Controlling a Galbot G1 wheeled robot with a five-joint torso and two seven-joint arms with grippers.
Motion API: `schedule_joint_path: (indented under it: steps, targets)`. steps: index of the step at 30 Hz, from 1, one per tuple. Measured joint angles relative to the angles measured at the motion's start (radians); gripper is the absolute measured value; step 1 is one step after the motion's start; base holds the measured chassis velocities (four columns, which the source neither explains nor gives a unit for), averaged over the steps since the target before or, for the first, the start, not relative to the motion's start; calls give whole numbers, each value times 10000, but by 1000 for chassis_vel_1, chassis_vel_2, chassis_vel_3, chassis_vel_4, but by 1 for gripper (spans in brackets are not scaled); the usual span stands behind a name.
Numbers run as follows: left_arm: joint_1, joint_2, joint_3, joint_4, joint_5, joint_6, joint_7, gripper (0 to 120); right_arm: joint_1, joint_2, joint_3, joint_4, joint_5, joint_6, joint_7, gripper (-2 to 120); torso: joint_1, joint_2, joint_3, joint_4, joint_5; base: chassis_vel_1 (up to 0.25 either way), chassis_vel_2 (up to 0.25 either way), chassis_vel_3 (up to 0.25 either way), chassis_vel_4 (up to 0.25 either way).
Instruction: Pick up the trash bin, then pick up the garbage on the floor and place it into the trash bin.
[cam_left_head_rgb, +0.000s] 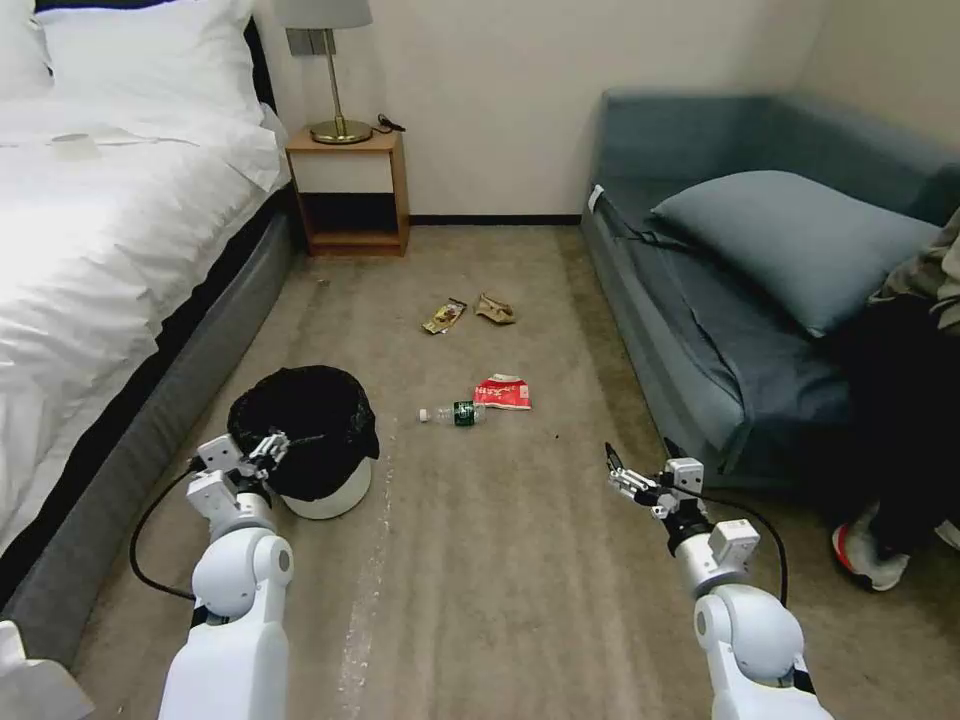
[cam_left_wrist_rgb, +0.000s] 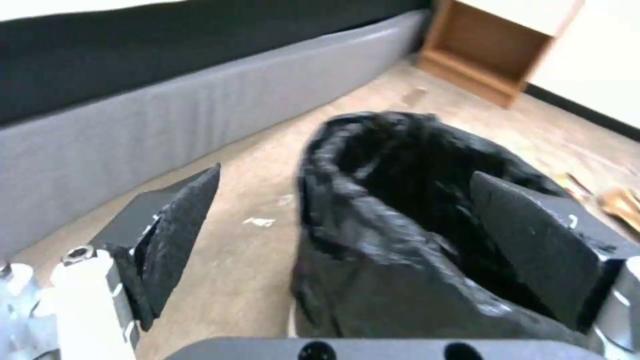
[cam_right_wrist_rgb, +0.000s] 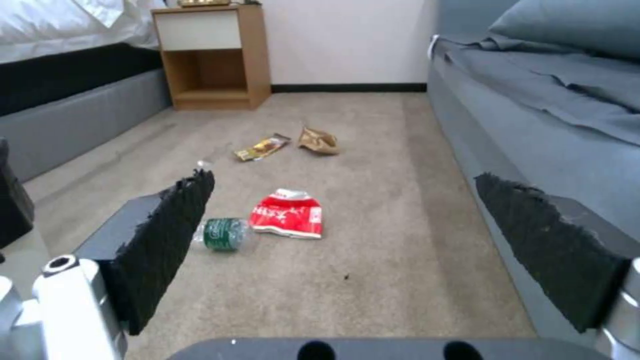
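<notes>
- The left gripper (cam_left_head_rgb: 268, 447) is spread wide at the near rim of the small round white trash bin (cam_left_head_rgb: 330, 495) with its black plastic bag liner (cam_left_wrist_rgb: 400, 210); in the left wrist view one pad stands over the carpet outside the rim and the other sits over the bag's opening, neither pressing on it.
- The right gripper (cam_left_head_rgb: 622, 478) hangs released and empty above the beige carpet (cam_left_head_rgb: 520, 560), near the front edge of the blue-grey sofa (cam_left_head_rgb: 700, 330).
- The bin stands on the floor just beside the grey bed base (cam_left_head_rgb: 150, 420).
- The clear plastic bottle with a green label (cam_left_head_rgb: 455, 413) lies to the right of the bin, its end touching the red-and-white packet (cam_left_head_rgb: 503, 392).
- Farther off lie the gold-brown wrapper (cam_left_head_rgb: 444, 316) and the tan paper wad (cam_left_head_rgb: 495, 310), close together but apart.
- A wooden nightstand (cam_left_head_rgb: 348, 195) stands against the far wall.
</notes>
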Motion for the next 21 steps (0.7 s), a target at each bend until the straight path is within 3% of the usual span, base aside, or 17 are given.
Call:
schedule_joint_path:
  steps: [5, 15, 17, 18, 20, 21]
  targets:
    - [-53, -46, -61, -167, -716, 112, -1002, 100, -94, 3, 2, -11, -9, 197, -111, 100, 0, 0, 0, 0, 0, 0, 0, 0, 0]
    - [-156, -56, -68, -124, -887, 117, -1246, 99, -238, 42, 12, 56, -31, 451, -317, 100, 0, 0, 0, 2, 1, 0, 0, 0, 0]
    - [-700, -66, -97, 395, -1329, -38, -1962, 99, -280, 72, 9, 9, -56, 626, -455, 100, 0, 0, 0, 1, 0, 0, 0, 0, 0]
    - [-700, -66, -97, 395, -1329, -38, -1962, 99, -280, 72, 9, 9, -56, 626, -455, 100, 0, 0, 0, 1, 0, 0, 0, 0, 0]
    - [-1516, -93, -138, 1177, -1970, -296, -2996, 99, -292, 111, 2, -56, -94, 771, -572, 100, 0, 0, 0, 0, -2, 0, 0, 0, 0]
    - [-1516, -93, -138, 1177, -1970, -296, -2996, 99, -292, 111, 2, -56, -94, 771, -572, 100, 0, 0, 0, 0, -2, 0, 0, 0, 0]
